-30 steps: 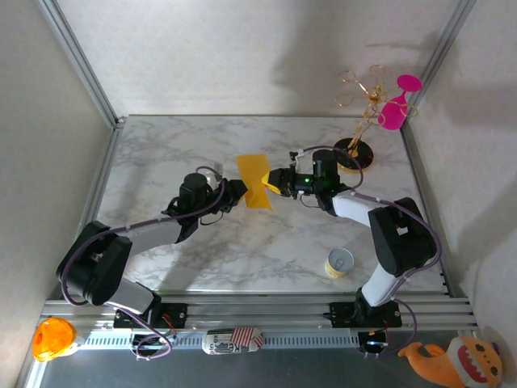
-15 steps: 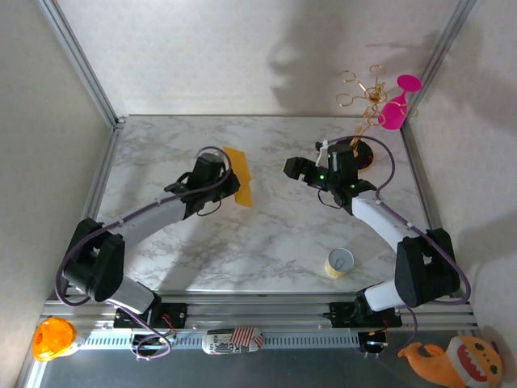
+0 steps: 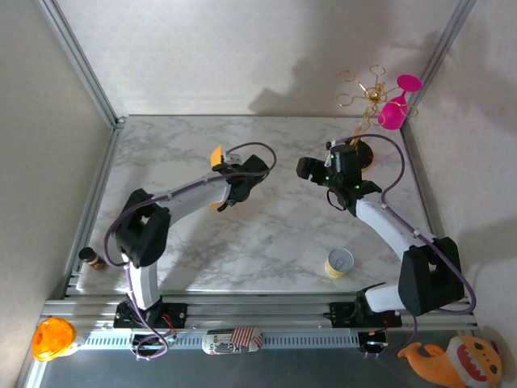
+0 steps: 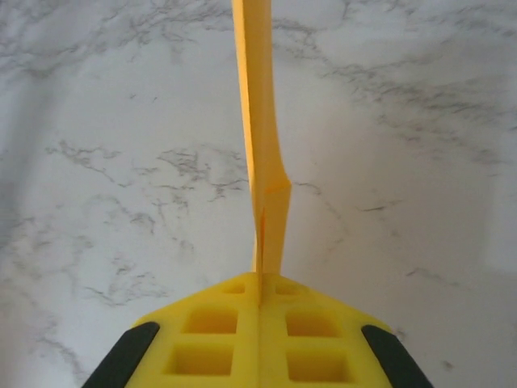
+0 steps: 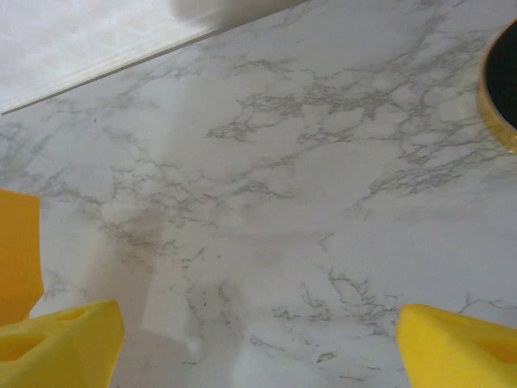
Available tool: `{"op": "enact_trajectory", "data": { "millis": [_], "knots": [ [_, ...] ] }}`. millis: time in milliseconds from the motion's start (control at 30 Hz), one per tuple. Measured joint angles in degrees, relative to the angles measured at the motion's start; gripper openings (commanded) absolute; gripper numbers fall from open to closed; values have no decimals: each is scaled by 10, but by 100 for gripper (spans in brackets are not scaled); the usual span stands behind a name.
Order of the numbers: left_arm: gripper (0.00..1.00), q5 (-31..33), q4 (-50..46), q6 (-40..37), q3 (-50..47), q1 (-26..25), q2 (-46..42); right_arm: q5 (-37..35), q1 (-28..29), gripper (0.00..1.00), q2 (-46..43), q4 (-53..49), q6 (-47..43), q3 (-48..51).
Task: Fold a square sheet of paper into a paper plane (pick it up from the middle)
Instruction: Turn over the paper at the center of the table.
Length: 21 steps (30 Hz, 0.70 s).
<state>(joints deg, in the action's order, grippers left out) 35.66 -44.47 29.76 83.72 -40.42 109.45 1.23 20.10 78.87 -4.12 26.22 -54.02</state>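
Paper: the square sheet of paper (image 4: 260, 137) is folded thin and seen on its edge, above the marble table (image 3: 266, 234). From above, a yellow-orange bit (image 3: 216, 155) peeks out at the left gripper.
Left jaws: the left gripper (image 4: 260, 279) is squeezed tight on the near end of the paper, with no gap between its yellow pads.
Right jaws: the right gripper (image 3: 308, 168) is spread wide and has nothing in it. In its own camera there is just bare marble between its fingers (image 5: 60, 339).
Which way the paper lies: it sticks straight out from the left jaws, so its long side runs away from them. It lies to the left of the right jaws.
Nearer arm: the left arm already has the paper. The right gripper is near, with a strip of bare table in between.
Free part: the far end of the paper hangs loose. It has a small kink partway along.
Room to move: the middle of the table is open. The black-footed stand (image 3: 353, 153) is just to the right of the right gripper. The tin can (image 3: 339, 263) sits well apart on the near right.
Next move, my guess: the right jaws need to come left and meet the loose end square on. That edge is thin and could bend or slip.
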Motion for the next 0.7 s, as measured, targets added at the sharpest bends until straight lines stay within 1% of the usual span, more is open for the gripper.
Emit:
{"op": "enact_trajectory", "data": {
  "millis": [100,167,267,300,400,533,633,700],
  "knots": [
    [7,15,-29,0,29,-13,50,-8,-5,88,-10,0,4,0],
    [12,12,-37,2,44,-19,78,-13,-11,88,-18,0,9,0],
    [23,-19,-34,4,52,-24,101,-16,-20,87,-22,0,19,0],
    [28,-36,-31,5,53,-24,104,-16,-23,86,-22,0,21,0],
    [32,-93,-13,11,54,-23,108,-14,-27,85,-22,-1,25,0],
    [42,-172,28,14,46,-16,107,-9,-29,85,-22,-1,28,0],
    [50,-240,69,18,19,-2,100,0,-29,85,-21,-1,29,0],
    [53,-280,94,21,-6,9,85,9,-29,83,-17,-1,29,0]
  ]
}}
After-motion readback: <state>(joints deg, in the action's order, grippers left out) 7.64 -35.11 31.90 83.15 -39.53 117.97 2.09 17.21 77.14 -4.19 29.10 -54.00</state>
